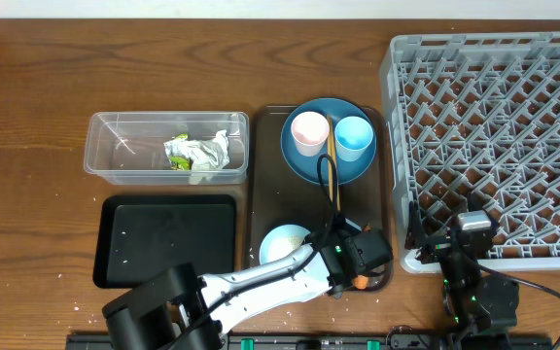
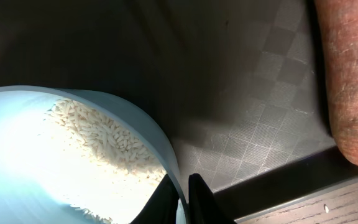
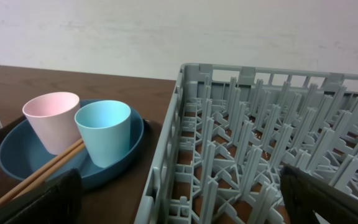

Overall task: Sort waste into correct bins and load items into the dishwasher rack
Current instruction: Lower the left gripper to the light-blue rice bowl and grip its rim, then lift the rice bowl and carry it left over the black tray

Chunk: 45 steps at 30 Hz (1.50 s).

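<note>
The light-blue bowl (image 2: 55,155) holds white rice grains (image 2: 98,134), and my left gripper (image 2: 184,186) is shut on its rim, one finger inside and one outside. From above, the bowl (image 1: 282,243) sits at the front of the brown serving tray (image 1: 265,194) with my left gripper (image 1: 317,239) at its right edge. An orange carrot (image 2: 353,81) lies beside it on the tray. The dark-blue plate (image 1: 304,160) carries a pink cup (image 1: 309,131), a light-blue cup (image 1: 354,136) and chopsticks (image 1: 331,173). My right gripper (image 3: 182,205) stands open over the grey rack's (image 3: 260,143) front-left corner.
A clear tub (image 1: 124,146) at the left holds a crumpled white-and-green wrapper (image 1: 197,154). A shallow black tray (image 1: 168,238) lies in front of it. The grey rack (image 1: 494,136) fills the right side. My right gripper (image 1: 453,222) hangs at the rack's front edge.
</note>
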Tool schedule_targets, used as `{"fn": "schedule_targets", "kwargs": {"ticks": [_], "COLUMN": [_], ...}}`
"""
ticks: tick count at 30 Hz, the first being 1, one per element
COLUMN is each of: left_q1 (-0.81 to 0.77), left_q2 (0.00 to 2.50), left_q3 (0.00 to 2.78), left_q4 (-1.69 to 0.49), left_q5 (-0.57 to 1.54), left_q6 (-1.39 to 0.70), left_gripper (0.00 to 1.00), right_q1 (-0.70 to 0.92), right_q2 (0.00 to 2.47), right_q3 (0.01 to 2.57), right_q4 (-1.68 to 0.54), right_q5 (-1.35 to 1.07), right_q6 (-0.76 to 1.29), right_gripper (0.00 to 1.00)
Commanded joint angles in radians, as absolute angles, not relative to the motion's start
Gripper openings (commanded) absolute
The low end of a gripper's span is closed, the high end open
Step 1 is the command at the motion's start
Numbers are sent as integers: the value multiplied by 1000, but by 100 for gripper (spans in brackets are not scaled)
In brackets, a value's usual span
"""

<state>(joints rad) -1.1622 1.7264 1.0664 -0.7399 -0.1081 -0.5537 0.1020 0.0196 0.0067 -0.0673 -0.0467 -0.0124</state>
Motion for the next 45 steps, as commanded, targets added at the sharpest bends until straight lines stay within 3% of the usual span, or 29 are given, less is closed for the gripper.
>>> {"fn": "schedule_targets", "kwargs": {"ticks": [1,3,14,22,35,45], "left_q1": [-1163,-1163,-1159,-1075,-755,-452], "left_q2": [1726,1726,1698,1592,1331,1285], "left_q3": [1055,1055,1112,1113,1113,1102], "left_q4": [-743,-747,-754,-782,-910,-1068], "left_q5": [-120,-121,-125,-124,68,88], "left_q6": [-559,-558,-453,-445,-447,-383], "left_gripper": [9,6,6,6,6,6], "right_q1": [105,105,105,105,105,105], "right_q2": [20,20,20,20,20,20], "right_q3": [6,6,6,6,6,6], "right_q4": [-72,-72,-72,-72,-72,-72], "right_q5": [-41,-41,-41,-41,-41,-41], "right_q6": [-24,-24,-24,-24,-24,-24], "right_gripper": [99,99,99,99,99,99]}}
